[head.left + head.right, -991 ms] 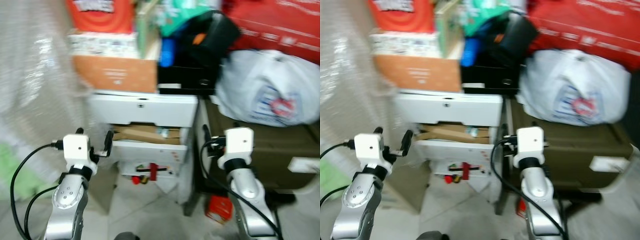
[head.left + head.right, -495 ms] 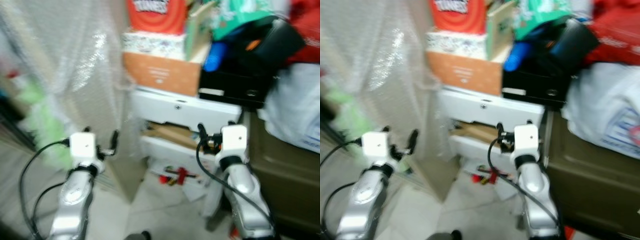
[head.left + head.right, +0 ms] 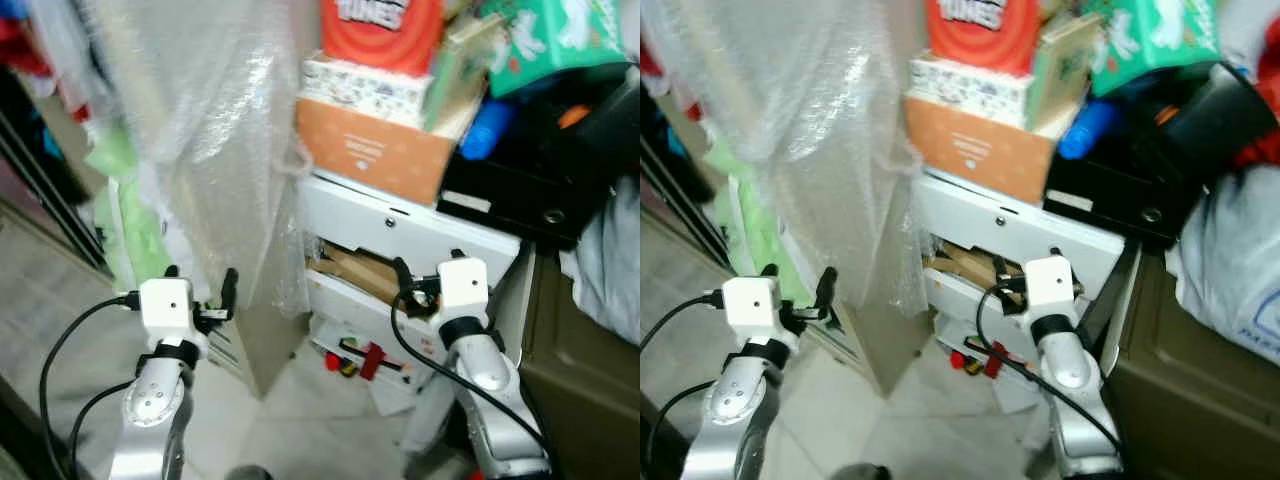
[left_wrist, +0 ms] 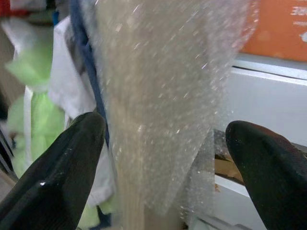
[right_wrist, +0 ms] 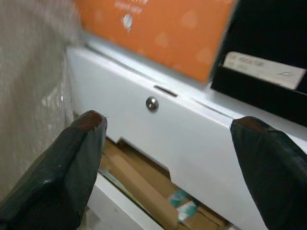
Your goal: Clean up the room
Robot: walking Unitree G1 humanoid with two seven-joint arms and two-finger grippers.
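Nearest the robot, both arms are raised with nothing held: the left end effector (image 3: 196, 290) has its fingers spread wide apart, facing a tall panel wrapped in bubble wrap (image 3: 215, 150), and the right end effector (image 3: 425, 275) is likewise spread and empty, pointing at the white drawer unit (image 3: 410, 225). On the floor just beyond them, under the lowest drawer, lie the likeliest things to tidy: a small red item (image 3: 372, 358) among loose white sheets (image 3: 395, 385), small and too blurred to name. The risk I see starts here: the floor clutter sits low and tucked under an overhanging, half-open drawer stuffed with cardboard (image 3: 350, 270), so a reach down could knock the drawer front or snag the arm's cable on it. The left arm stands near the leaning wrapped panel, which looks light and could tip if brushed. Farther back, the stack on top of the unit looks precarious: an orange box (image 3: 370, 150), a patterned white box (image 3: 365, 88), a red package (image 3: 380, 30), a green packet (image 3: 540, 35) and a black bag (image 3: 545, 160) piled unevenly; jolting the unit might bring them down. The views are soft, so aiming now seems unwise.
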